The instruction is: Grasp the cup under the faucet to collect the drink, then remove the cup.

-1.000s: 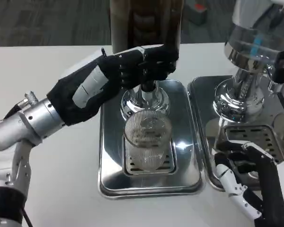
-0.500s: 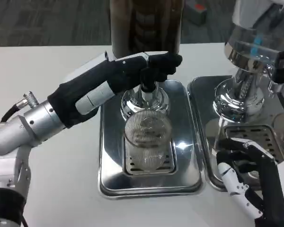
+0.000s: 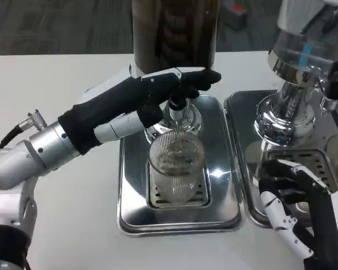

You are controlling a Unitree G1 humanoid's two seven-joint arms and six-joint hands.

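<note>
I have the left hand (image 3: pixel 158 95) stretched over the faucet (image 3: pixel 177 109), its fingers (image 3: pixel 200 80) reaching onto the tap lever at the base of the dark drink dispenser (image 3: pixel 174 31); whether they actually clamp the lever I cannot tell, they lie along it, fairly flat. The cup (image 3: pixel 176 169), clear and ribbed, stands on the drain grate directly below the faucet, inside the steel tray (image 3: pixel 129 191). No hand holds the cup. It looks empty or close to it, though the glare makes that hard to read. The right hand (image 3: pixel 296 202) rests at the front of the neighbouring tray (image 3: pixel 239 118), right of the faucet tray, fingers spread, holding nothing.

Step in hand, as I judge it: work the lever to pour. To do it well I'd press on the lever only, keep the left wrist high so it doesn't clip the cup rim, and keep the cup centred under the faucet. I'd bring the right hand across to steady the cup's side before flow, since ribbed glass on a wet grate could slide
</note>
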